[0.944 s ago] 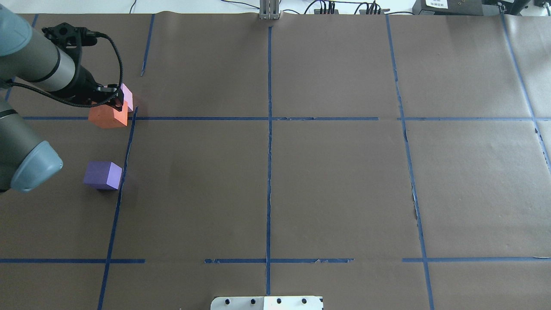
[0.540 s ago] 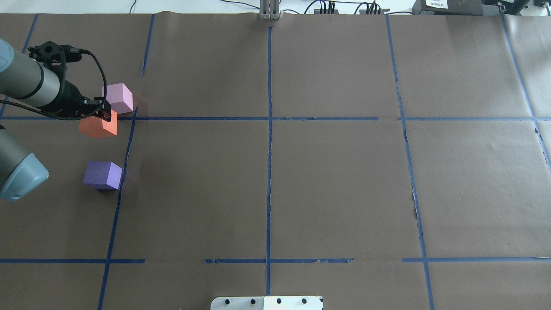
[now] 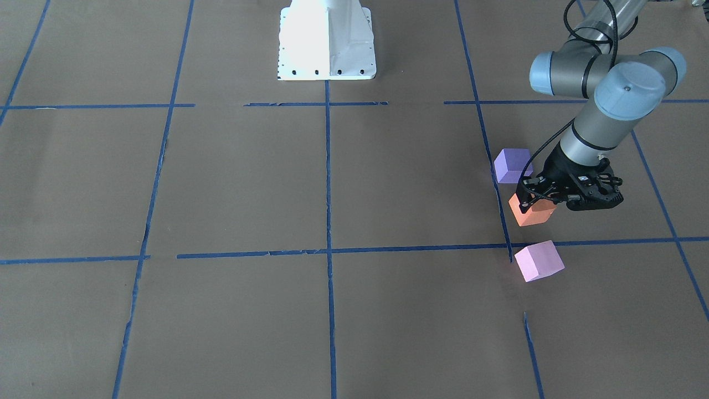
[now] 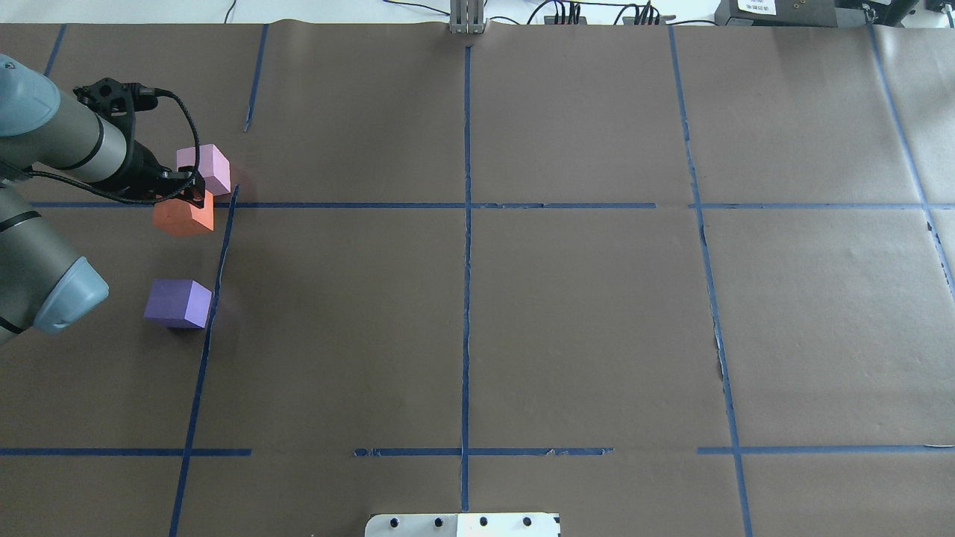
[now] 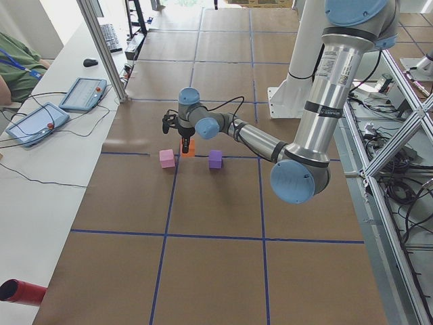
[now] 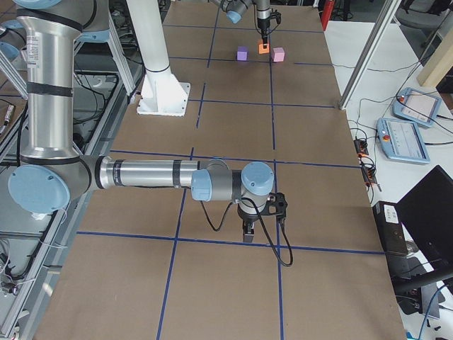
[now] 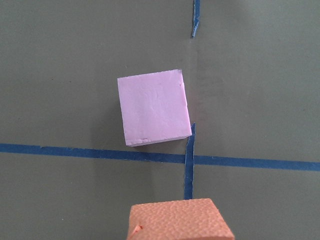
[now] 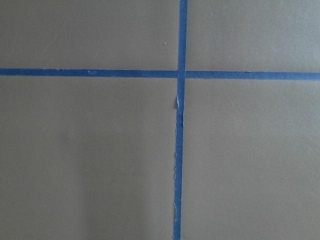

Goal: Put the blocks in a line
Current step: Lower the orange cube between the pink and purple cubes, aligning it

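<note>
My left gripper is shut on the orange block and holds it low over the table, between the other two blocks. The pale pink block lies just beyond it, across a blue tape line. The dark purple block lies nearer the robot. In the front view the orange block sits between the purple block and the pink block. The left wrist view shows the pink block ahead and the orange block at the bottom edge. My right gripper hangs over bare table; I cannot tell whether it is open.
Brown paper with a grid of blue tape lines covers the table. The robot's white base stands at the middle of the near side. The right wrist view shows only a tape cross.
My left gripper carried the orange block left and toward the robot, uncovering the pink block, then came back slightly right. The pink and purple blocks have not moved.
</note>
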{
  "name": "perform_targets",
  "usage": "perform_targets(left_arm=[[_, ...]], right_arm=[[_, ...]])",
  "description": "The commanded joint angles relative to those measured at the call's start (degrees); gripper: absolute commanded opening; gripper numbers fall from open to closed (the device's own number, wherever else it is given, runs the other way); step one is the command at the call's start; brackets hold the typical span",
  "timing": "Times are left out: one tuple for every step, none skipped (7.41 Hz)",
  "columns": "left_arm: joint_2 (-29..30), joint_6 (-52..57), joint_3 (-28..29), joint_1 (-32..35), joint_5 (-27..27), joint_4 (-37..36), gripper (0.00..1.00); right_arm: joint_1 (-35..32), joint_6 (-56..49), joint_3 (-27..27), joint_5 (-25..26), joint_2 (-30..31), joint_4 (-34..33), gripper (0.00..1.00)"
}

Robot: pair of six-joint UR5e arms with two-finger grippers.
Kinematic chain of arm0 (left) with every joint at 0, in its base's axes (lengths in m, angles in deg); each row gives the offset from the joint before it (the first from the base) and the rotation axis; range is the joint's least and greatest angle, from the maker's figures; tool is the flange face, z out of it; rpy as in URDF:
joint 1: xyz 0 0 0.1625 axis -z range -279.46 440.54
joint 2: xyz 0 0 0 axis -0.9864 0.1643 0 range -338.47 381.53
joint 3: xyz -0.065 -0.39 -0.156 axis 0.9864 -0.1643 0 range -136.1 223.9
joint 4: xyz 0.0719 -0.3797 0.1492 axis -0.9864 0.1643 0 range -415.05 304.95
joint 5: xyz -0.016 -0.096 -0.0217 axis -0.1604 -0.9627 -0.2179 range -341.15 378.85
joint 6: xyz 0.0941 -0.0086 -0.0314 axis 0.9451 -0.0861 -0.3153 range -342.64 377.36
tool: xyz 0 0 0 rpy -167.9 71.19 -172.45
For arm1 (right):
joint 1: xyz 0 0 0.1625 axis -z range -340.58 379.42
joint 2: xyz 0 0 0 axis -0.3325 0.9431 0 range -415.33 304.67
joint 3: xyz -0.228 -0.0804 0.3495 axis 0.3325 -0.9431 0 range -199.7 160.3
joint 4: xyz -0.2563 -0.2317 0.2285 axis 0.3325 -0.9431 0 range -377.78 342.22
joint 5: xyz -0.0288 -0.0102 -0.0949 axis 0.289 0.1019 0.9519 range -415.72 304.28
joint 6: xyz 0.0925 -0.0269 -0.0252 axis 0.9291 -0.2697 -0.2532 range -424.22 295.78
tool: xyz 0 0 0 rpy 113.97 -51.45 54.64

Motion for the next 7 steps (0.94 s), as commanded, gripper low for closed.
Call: perform_targets(left_arm=[[-0.5,1.1,2.1,-0.7,0.4,4.2,0.0],[-0.6,2.5,2.1,-1.0,0.4,4.6,0.0],[-0.6,2.7,2.0,-1.2,0.4,4.6,0.0],[-0.6,2.7,2.0,-1.7,0.5,4.5,0.0],[-0.6,2.8,2.1,-2.4,0.6,4.5,0.0],[-0.7,2.8,2.1,-2.4,0.6,4.5,0.0],[-0.7,3.0,2.1,-2.5,0.6,4.3,0.0]], right_arm=[[-0.1,0.0,0.0,0.0,0.0,0.0,1.0],[0.0,0.0,0.0,0.0,0.0,0.0,1.0],[-0.1,0.0,0.0,0.0,0.0,0.0,1.0],[0.0,0.0,0.0,0.0,0.0,0.0,1.0],[0.0,0.0,0.0,0.0,-0.1,0.0,1.0],[0.0,0.0,0.0,0.0,0.0,0.0,1.0],[0.0,0.0,0.0,0.0,0.0,0.0,1.0]])
